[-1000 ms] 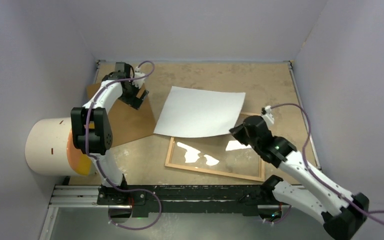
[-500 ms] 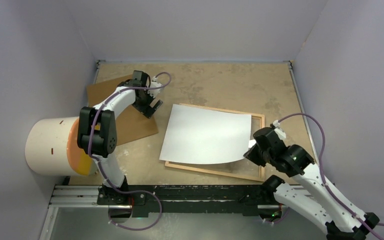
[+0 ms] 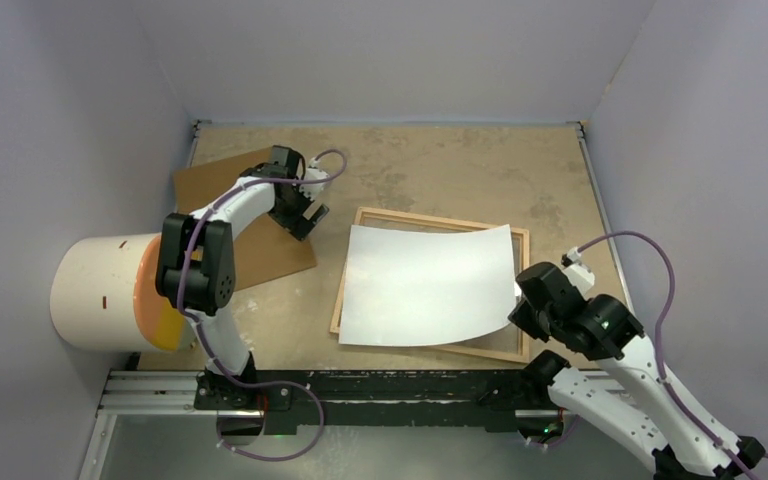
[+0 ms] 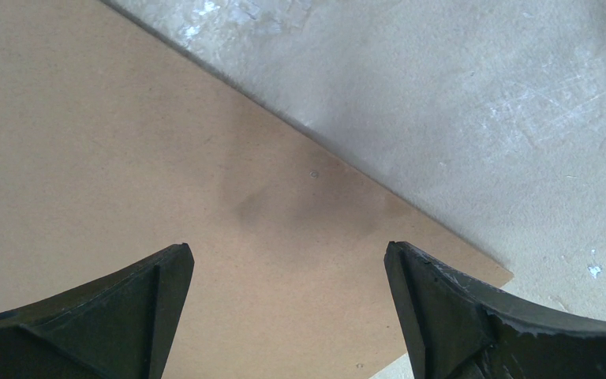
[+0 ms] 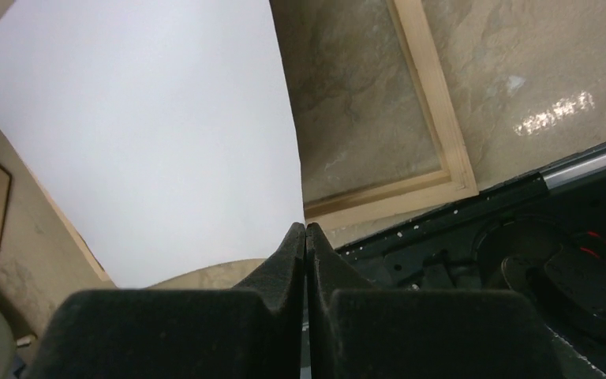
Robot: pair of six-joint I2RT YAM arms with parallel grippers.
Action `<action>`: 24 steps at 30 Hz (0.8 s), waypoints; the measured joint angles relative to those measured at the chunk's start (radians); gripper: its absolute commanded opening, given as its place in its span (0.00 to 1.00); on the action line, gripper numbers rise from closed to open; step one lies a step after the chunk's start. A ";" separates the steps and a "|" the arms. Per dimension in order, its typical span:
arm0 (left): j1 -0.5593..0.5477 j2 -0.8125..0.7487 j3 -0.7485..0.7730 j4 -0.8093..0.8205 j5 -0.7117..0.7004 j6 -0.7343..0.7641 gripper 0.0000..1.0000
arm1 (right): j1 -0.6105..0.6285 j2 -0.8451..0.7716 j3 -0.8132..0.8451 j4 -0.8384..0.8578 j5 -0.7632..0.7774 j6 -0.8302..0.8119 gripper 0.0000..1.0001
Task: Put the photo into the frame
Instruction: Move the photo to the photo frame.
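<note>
The photo (image 3: 430, 285) shows its plain white back and lies curved over the light-wood frame (image 3: 430, 217), covering most of the glass; it overhangs the frame's near edge. My right gripper (image 3: 518, 300) is shut on the photo's right near corner. In the right wrist view the fingers (image 5: 306, 237) pinch the white sheet (image 5: 150, 134), with the frame's corner (image 5: 442, 170) beyond. My left gripper (image 3: 305, 213) is open and empty, just above the brown backing board (image 3: 250, 245), left of the frame. The left wrist view shows the board (image 4: 126, 158) between the open fingertips.
A white cylinder with an orange face (image 3: 110, 292) stands at the left edge. The black base rail (image 3: 380, 390) runs along the near edge. Lilac walls close in the table on three sides. Bare tabletop (image 3: 440, 160) lies behind the frame.
My right gripper has pulled the photo toward the near right, down over the frame. My left gripper has moved right along the backing board toward the frame.
</note>
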 measured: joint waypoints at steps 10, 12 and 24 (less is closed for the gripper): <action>-0.015 0.000 -0.009 0.009 0.003 0.000 1.00 | 0.000 -0.010 -0.082 0.062 0.107 0.089 0.00; -0.015 0.000 -0.009 0.009 0.003 0.000 1.00 | 0.000 -0.019 -0.121 0.082 0.108 0.114 0.00; -0.020 0.000 -0.009 0.011 0.006 0.000 1.00 | 0.000 -0.109 -0.156 0.030 0.190 0.291 0.00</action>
